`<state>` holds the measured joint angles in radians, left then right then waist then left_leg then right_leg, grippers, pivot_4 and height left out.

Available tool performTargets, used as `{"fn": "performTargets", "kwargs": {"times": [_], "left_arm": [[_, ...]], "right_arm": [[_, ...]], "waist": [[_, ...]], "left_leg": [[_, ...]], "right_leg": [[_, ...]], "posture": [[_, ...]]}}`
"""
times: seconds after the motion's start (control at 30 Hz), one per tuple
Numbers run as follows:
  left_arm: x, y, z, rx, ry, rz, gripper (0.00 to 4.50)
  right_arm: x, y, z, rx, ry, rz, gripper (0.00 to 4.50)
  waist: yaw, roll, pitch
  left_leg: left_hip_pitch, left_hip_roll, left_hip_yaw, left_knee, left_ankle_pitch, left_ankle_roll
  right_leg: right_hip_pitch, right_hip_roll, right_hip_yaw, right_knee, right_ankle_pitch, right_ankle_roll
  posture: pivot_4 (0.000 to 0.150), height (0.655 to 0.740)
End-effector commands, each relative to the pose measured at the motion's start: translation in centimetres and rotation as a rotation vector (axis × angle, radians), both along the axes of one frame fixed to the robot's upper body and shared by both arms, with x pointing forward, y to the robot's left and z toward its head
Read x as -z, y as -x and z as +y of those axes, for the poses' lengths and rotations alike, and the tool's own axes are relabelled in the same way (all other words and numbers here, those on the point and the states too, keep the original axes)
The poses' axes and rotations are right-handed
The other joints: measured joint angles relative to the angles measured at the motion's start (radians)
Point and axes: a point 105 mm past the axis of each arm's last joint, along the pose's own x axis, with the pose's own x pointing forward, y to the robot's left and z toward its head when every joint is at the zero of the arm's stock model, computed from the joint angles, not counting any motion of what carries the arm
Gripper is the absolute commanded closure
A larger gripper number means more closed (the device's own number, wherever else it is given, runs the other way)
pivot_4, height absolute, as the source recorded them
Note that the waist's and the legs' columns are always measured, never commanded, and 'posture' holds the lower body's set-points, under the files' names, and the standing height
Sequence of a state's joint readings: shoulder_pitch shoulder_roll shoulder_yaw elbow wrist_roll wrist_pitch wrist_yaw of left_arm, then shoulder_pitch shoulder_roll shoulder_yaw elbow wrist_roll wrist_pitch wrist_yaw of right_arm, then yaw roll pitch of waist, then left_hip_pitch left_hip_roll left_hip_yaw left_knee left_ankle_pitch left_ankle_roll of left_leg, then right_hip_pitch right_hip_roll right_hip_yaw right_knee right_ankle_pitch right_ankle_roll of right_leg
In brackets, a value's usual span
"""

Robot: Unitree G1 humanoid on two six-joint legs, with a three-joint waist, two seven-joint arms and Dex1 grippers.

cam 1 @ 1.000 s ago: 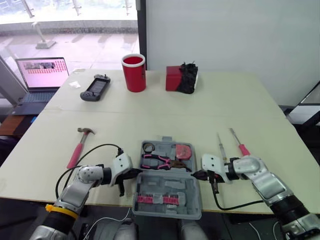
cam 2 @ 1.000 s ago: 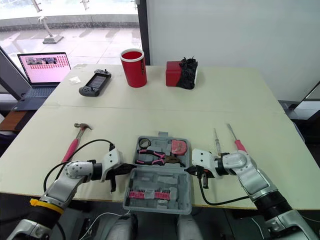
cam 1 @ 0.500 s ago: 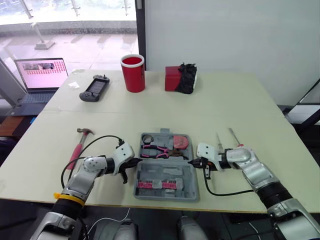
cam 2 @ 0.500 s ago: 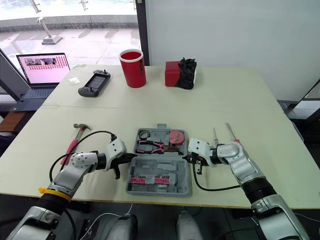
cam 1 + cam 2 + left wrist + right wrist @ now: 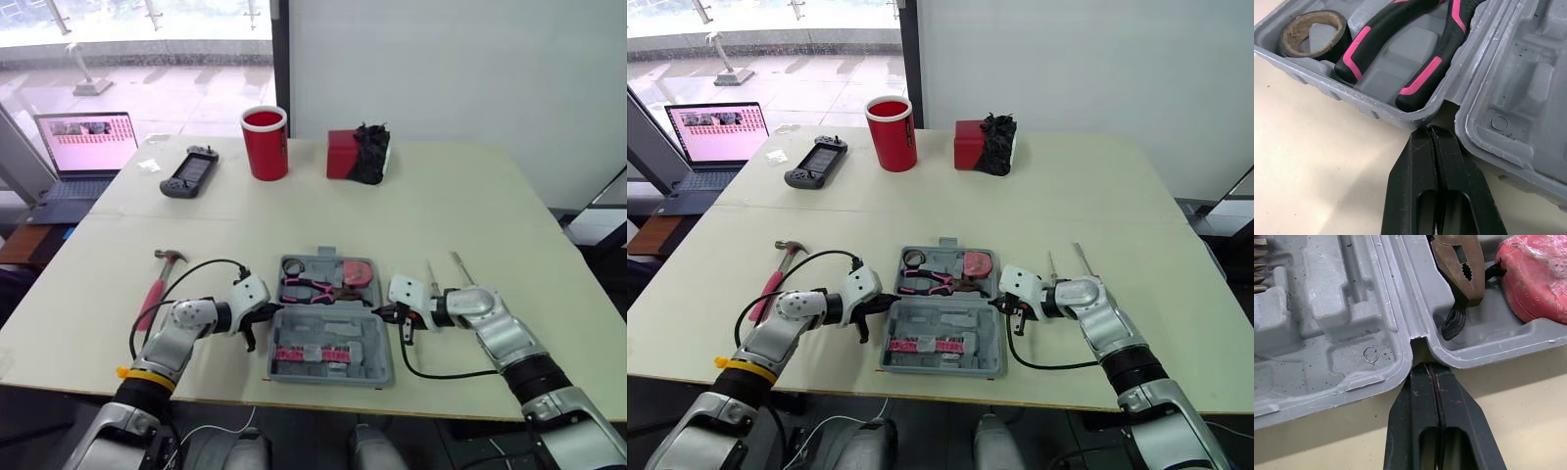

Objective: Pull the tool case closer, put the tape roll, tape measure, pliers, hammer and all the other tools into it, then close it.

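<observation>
Case (image 5: 343, 329) open at near table edge; pull looks done. Hammer (image 5: 155, 289) and two screwdrivers (image 5: 460, 268) not yet in. Pliers (image 5: 309, 287), tape measure (image 5: 359, 274) and tape roll (image 5: 293, 264) inside. Left gripper (image 5: 1430, 132) and right gripper (image 5: 1425, 369): fingers pressed together, empty, tips at hinge ends.

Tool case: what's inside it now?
Far half of the tool case: tape roll, pliers, red tape measure. Near half: a row of bits in a pink strip. Anything beneath the pliers or tape measure is covered.
</observation>
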<state>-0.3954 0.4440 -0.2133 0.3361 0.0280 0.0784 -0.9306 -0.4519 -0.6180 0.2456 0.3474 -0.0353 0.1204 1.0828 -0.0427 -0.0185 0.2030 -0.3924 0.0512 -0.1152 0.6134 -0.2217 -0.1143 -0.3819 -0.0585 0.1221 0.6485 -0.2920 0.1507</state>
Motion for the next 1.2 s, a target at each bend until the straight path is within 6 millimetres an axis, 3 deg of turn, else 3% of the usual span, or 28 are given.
{"fn": "performTargets", "kwargs": {"times": [0.03, 0.27, 1.2], "left_arm": [[-0.4, 0.5, -2.3, 0.089, 0.022, -0.028, 4.48], [0.0, 0.5, -1.9, 0.079, 0.009, -0.029, 4.48], [0.6, 0.6, -0.1, 0.070, -0.028, 0.000, 4.48]], "right_arm": [[0.4, 1.1, 1.0, -0.061, -0.006, 0.024, 4.50], [0.9, 1.5, 1.0, -0.056, -0.007, 0.035, 4.50], [0.8, 0.0, 0.0, 0.002, -0.010, 0.004, 4.50]], "waist": [[0.001, 0.000, 0.000], [0.001, 0.000, 0.000], [-0.004, 0.000, 0.000]], "left_leg": [[0.000, 0.000, 0.000, 0.000, 0.000, 0.000], [0.000, 0.000, 0.000, -0.001, 0.000, 0.000], [0.000, 0.000, 0.000, -0.001, 0.000, 0.000]], "right_leg": [[0.000, 0.000, 0.000, 0.000, 0.000, 0.000], [0.000, 0.000, 0.000, 0.000, 0.000, 0.001], [0.000, 0.000, 0.000, 0.000, 0.000, 0.000]], "posture": [[0.150, 0.7400], [0.150, 0.7400], [0.150, 0.7400]]}}
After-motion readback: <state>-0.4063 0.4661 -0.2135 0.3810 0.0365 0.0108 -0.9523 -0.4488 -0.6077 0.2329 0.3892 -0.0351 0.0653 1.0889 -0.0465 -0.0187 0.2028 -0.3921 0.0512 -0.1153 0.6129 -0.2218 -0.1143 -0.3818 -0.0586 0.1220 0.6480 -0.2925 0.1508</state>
